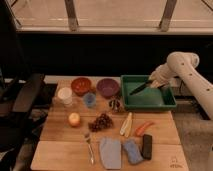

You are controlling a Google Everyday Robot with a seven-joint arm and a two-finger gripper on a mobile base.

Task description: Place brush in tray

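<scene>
The slim black brush (139, 88) hangs tilted over the green tray (148, 102), its lower tip pointing toward the tray's left part. My gripper (151, 83) sits at the brush's upper end, above the tray's back right area, and is shut on the handle. The white arm (187, 70) reaches in from the right. I cannot tell whether the brush tip touches the tray floor.
On the wooden table stand a red bowl (81, 85), a purple bowl (107, 86), a white cup (65, 95), a blue cup (90, 99), grapes (100, 122), a carrot (144, 128), a fork (89, 147), a black block (146, 146) and cloths. A black chair (22, 95) stands left.
</scene>
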